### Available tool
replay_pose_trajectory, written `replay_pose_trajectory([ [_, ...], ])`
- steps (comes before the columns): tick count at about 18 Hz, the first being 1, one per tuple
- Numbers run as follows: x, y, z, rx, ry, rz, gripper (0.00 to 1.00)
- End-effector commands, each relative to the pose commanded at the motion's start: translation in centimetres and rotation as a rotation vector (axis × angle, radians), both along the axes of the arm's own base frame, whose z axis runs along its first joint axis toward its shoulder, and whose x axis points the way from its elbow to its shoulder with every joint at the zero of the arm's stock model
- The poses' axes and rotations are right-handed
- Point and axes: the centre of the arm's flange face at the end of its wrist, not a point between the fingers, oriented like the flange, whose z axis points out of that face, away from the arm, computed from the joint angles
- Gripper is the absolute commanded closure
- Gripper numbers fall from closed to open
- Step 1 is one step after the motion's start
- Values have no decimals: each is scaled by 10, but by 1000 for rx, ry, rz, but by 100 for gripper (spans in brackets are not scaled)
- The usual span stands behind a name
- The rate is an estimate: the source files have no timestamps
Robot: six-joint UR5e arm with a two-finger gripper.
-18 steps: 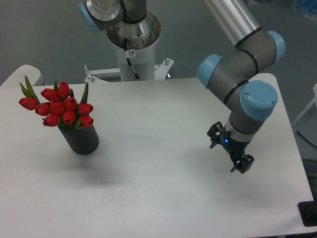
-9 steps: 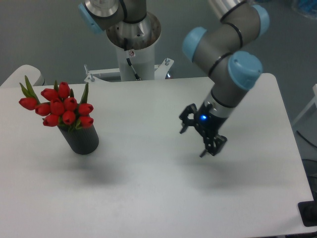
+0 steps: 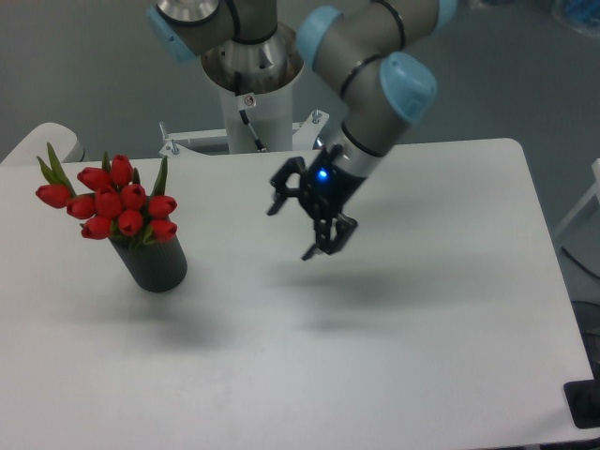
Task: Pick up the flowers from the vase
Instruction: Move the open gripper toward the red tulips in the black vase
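Gripper out over mid-table, flowers waiting at the left edge.

The gripper (image 3: 295,231) hangs above the middle of the table (image 3: 422,356), fingers spread wide and holding nothing, well apart from the flowers (image 3: 114,208). The red bunch stands upright in the dark vase (image 3: 155,264) near the table's left edge, heads clear of the rim, so the stems look reachable from above.

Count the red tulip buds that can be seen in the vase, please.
10 buds show, all in one tight bunch of flowers above the vase at the table's left: one sticks out far left, the rest cluster over the opening. More may be hidden behind them.
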Motion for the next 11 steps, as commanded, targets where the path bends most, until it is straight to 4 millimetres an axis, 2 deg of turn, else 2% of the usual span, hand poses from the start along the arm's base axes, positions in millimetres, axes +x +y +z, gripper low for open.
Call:
replay_pose_trajectory([
  [6,46,5,-10,127,-202,37,0],
  [8,63,17,-10,124,-234,17,0],
  [11,78,28,-17,110,-262,-13,0],
])
